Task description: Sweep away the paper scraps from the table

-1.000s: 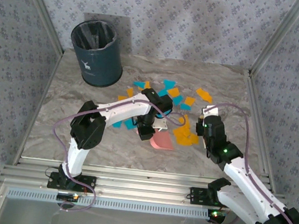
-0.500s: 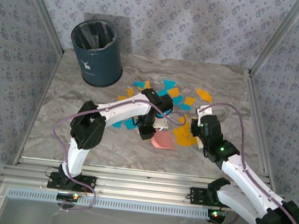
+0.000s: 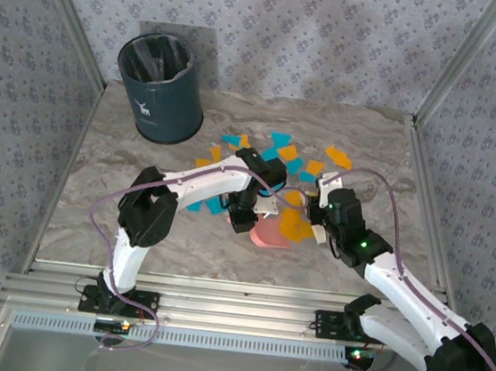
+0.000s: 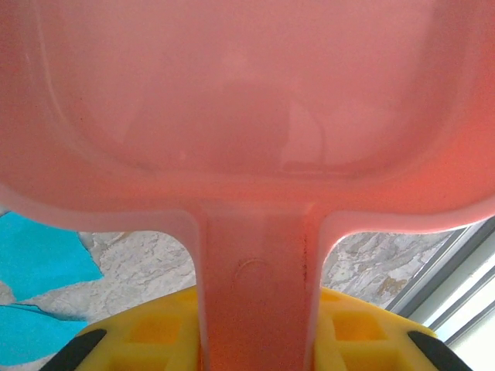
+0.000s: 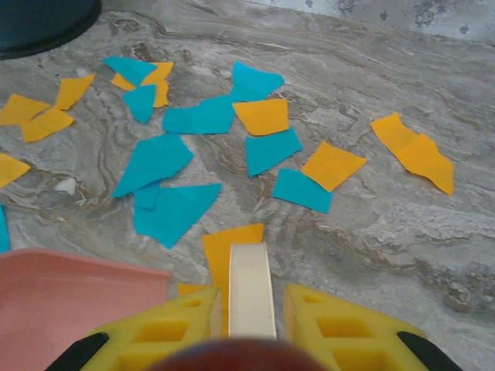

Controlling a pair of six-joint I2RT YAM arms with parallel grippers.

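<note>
so the left claw [image 4: 255, 336] is clamped on the pink dustpan [image 4: 247, 116] handle, right claw [image 5: 249, 309] pinching a white strip [image 5: 249, 278], and most paper scraps [image 5: 174, 158] lie on the tabletop [image 5: 402, 224] just past it, dustpan to its left.

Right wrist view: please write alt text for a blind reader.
The right gripper clamps a cream handle over the marble table; turquoise and orange paper scraps lie scattered ahead, a pink dustpan at lower left.

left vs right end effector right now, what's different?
Left end effector grips the pink dustpan by its handle; right end effector grips a narrow cream tool. From above, the left sits at the dustpan's left side, the right at its right, by orange paper scraps. Both are shut, with yellow fingers.
</note>
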